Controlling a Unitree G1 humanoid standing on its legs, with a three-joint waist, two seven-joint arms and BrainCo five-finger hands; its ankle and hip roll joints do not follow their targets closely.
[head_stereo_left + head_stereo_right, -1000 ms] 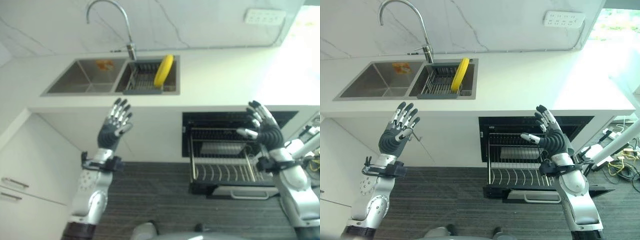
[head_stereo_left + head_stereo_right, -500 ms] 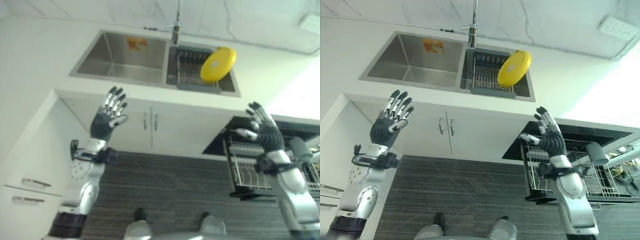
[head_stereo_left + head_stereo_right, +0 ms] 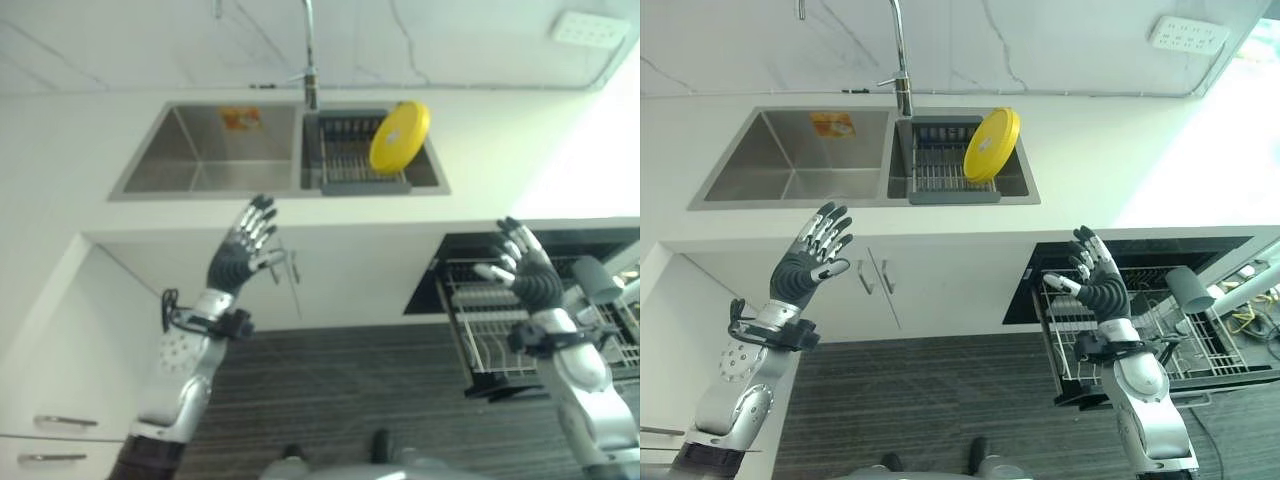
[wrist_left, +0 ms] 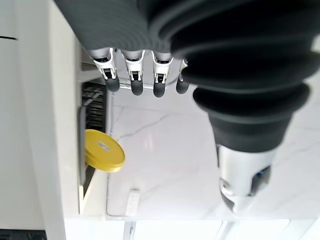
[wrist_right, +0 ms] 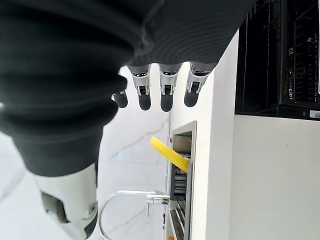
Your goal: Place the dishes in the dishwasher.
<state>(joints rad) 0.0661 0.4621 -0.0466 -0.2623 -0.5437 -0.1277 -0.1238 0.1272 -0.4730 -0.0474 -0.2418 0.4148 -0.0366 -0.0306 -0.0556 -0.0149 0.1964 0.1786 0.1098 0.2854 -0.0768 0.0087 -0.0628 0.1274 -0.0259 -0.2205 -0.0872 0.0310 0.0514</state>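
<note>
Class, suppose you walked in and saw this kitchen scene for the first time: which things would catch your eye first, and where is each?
The yellow plate stands out, leaning on edge in the drying rack in the sink's right-hand basin. Next come the left hand and right hand, raised open and empty before the counter. The dishwasher rack stands pulled out at lower right.

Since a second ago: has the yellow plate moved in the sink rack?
No. The yellow plate still leans at the rack's right end, right of the faucet; its shift in the picture is camera motion.
</note>
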